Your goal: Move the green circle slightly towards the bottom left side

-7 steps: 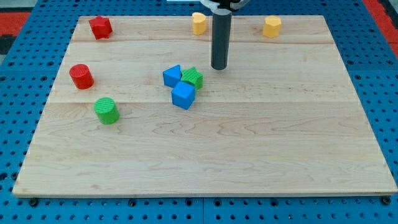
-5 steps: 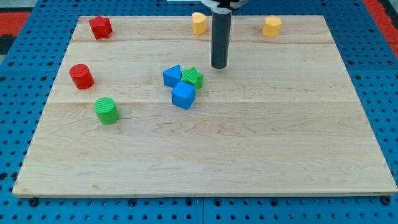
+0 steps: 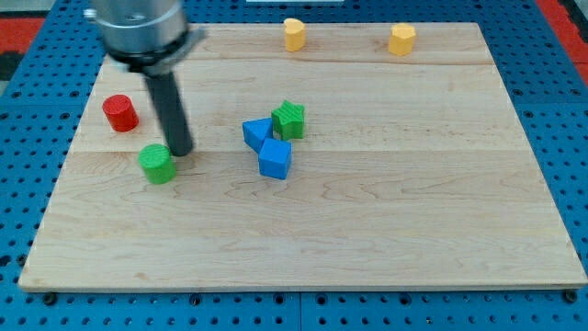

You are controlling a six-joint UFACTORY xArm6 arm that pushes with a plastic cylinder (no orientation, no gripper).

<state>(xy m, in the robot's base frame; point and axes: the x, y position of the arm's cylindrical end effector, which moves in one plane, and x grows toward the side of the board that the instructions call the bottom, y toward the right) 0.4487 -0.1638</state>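
The green circle (image 3: 157,165) is a ribbed green cylinder on the wooden board (image 3: 386,221), at the view's left. My tip (image 3: 179,152) rests on the board just to the upper right of the green circle, touching or nearly touching it. The dark rod rises from there toward the view's top left and hides the red block that lay in the top left corner.
A red cylinder (image 3: 119,112) stands above and left of the green circle. A green star-shaped block (image 3: 288,119), a blue block (image 3: 257,132) and a blue cube (image 3: 275,158) cluster near the middle. Two yellow blocks (image 3: 294,34) (image 3: 401,39) sit along the top edge.
My tip has swept from right of the green star block across to the upper right of the green circle. The central cluster has shifted a little; the green star still sits right against the blue blocks.
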